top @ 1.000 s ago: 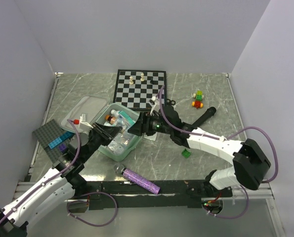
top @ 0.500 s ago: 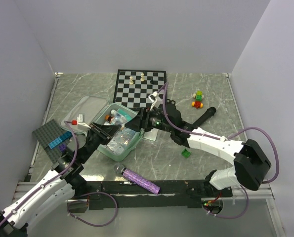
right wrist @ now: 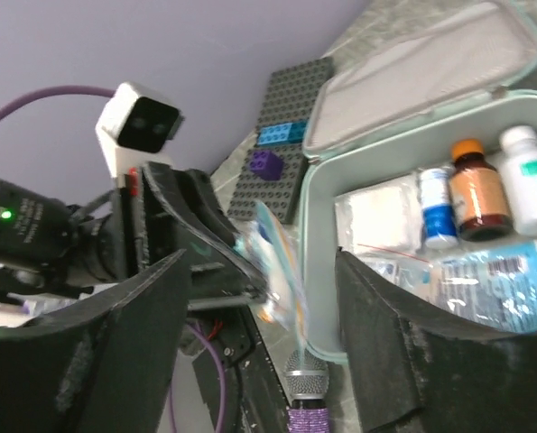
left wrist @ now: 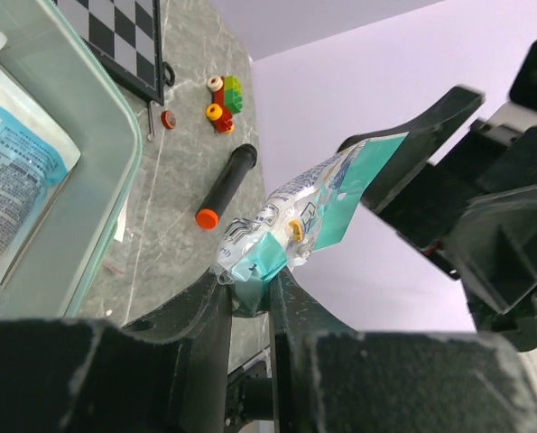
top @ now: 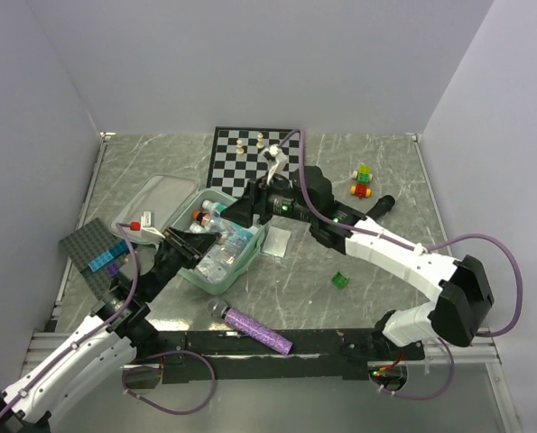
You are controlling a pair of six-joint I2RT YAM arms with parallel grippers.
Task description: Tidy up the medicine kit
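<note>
The medicine kit (top: 212,273) lies open left of centre, a mint-green case with its grey-lined lid (top: 155,200) folded back to the left. It holds small bottles (right wrist: 480,185) and several packets. My left gripper (top: 196,244) is shut on a teal-and-clear sachet (left wrist: 295,225) and holds it up over the near part of the kit. In the left wrist view the gripper (left wrist: 250,293) pinches the sachet's lower end. My right gripper (top: 241,209) hovers open over the kit's right side. In the right wrist view its jaws (right wrist: 268,361) stand wide apart on either side of the sachet (right wrist: 277,271) without touching it.
The chessboard (top: 254,162) with a few pieces lies behind the kit. A small clear bag (top: 277,242) lies right of the kit. A purple microphone (top: 254,327), a green brick (top: 340,280), a black marker (top: 376,209), stacked bricks (top: 363,180) and the dark studded plate (top: 92,253) lie around.
My right gripper has risen, uncovering the small clear bag. My left gripper has barely shifted, still holding the sachet.
</note>
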